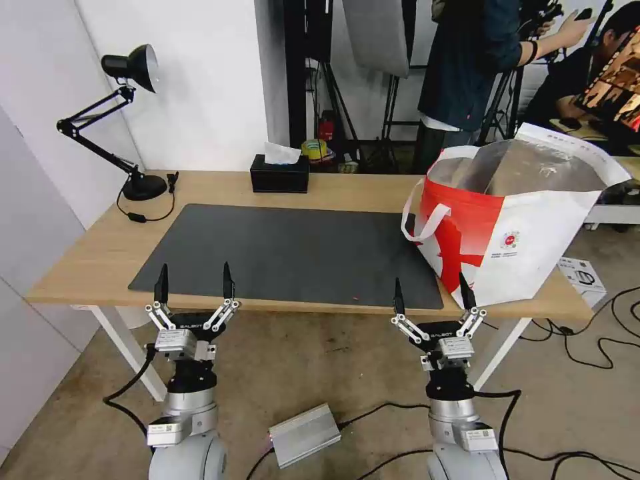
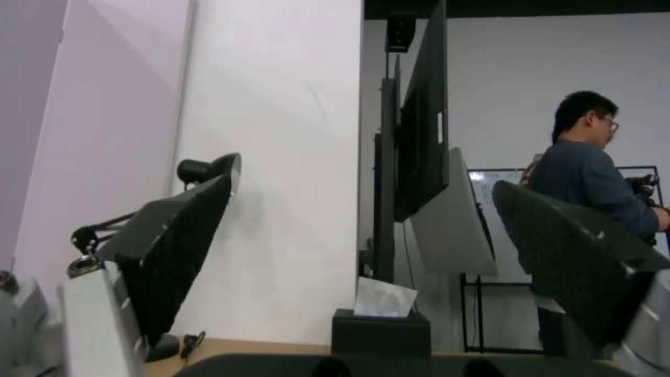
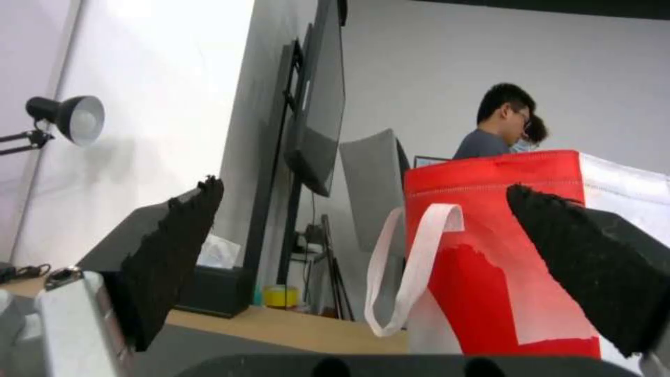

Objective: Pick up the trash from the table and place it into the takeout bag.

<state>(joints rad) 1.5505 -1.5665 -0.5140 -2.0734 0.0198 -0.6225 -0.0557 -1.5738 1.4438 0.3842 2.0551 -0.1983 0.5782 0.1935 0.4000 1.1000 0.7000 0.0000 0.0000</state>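
Here we hold left hand and right hand open above counter height; head view alone shows the takeout bag's foil mouth at 2 o'clock, contents hidden.

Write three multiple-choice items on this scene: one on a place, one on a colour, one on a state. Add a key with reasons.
1. Where does the takeout bag stand on the table?
A. at its right end
B. at its left end
C. in the middle of the mat

2. What colour are the bag's handles?
A. black
B. white
C. red

3. How are the left gripper and right gripper?
A. both shut on trash
B. left open, right shut
C. both open and empty

Key:
1 A, the bag sits at the right end, overlapping the mat's right edge.
2 B, the loop hanging on its side is white.
3 C, both hold their fingers spread with nothing between, just short of the table's near edge.
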